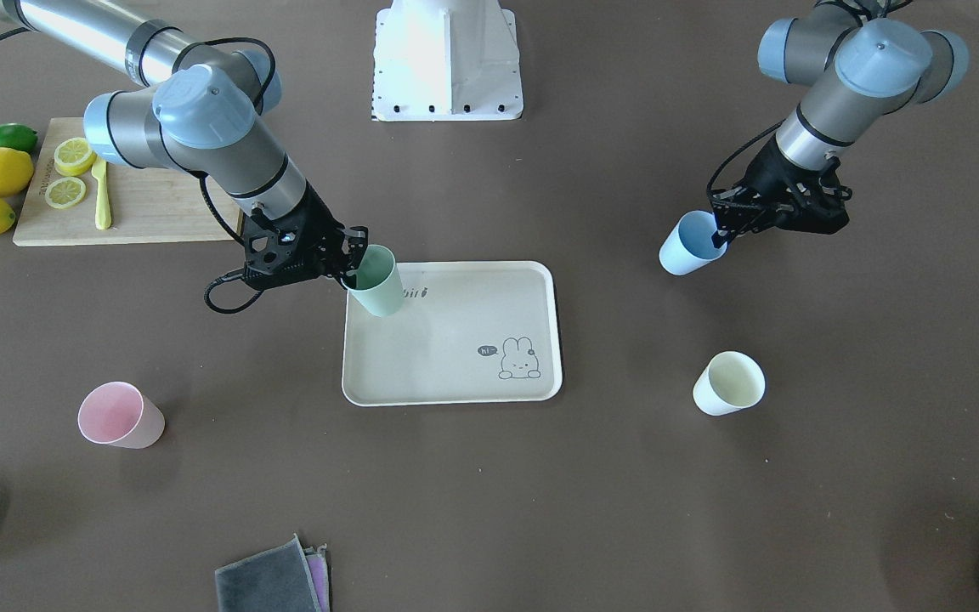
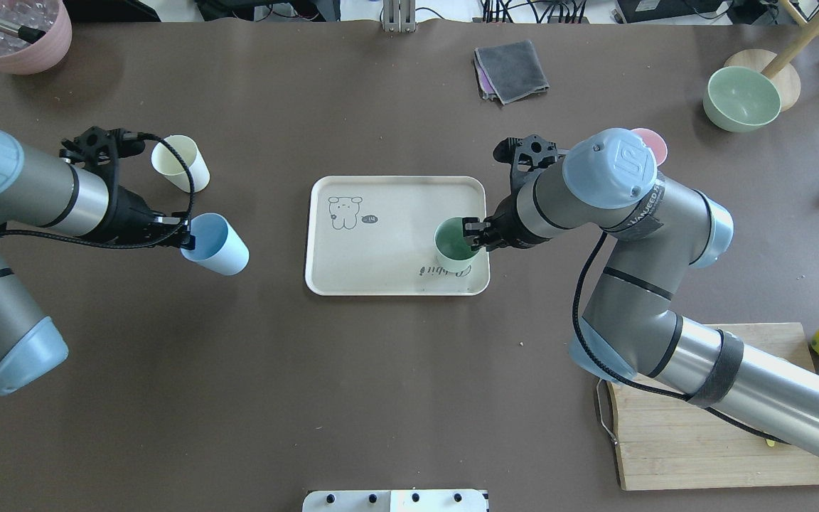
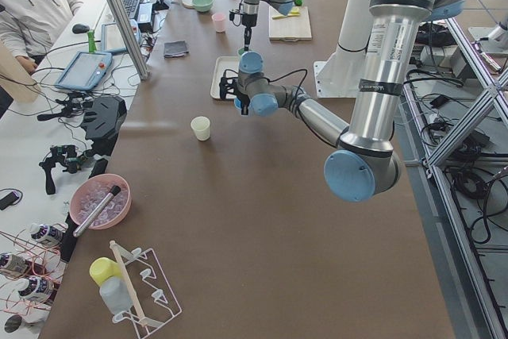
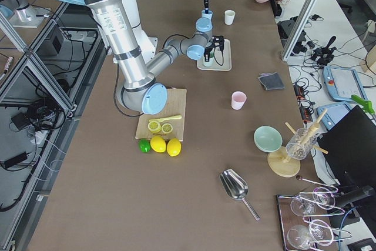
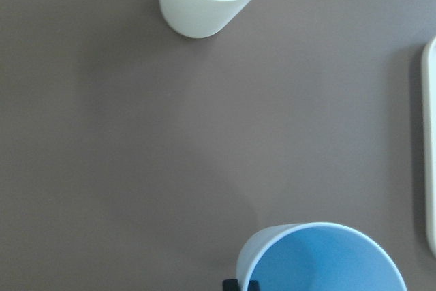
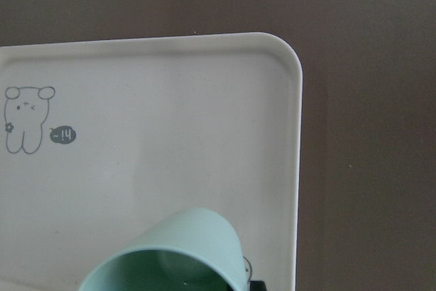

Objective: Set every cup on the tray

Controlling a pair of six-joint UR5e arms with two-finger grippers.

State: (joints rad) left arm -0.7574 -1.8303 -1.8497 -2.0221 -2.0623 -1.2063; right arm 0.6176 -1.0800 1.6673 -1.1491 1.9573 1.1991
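My right gripper (image 2: 472,235) is opening at the rim of the pale green cup (image 2: 456,242), which is tilted over the near right corner of the beige rabbit tray (image 2: 388,206). The green cup (image 6: 170,250) and the tray (image 6: 170,100) also show in the right wrist view. My left gripper (image 2: 183,238) is shut on the rim of the light blue cup (image 2: 217,244) and holds it tilted, left of the tray. The cream-yellow cup (image 2: 180,163) stands on the table just beyond it. The pink cup (image 2: 655,142) stands right of the tray, mostly hidden behind my right arm; the front view shows the whole pink cup (image 1: 119,415).
A bamboo cutting board (image 1: 141,212) with lemon slices stands at the near right, with lemons (image 1: 1,172) and a lime beside it. A grey cloth (image 2: 512,67), a sage-green bowl (image 2: 741,98) and a pink pot (image 2: 15,35) lie along the far edge.
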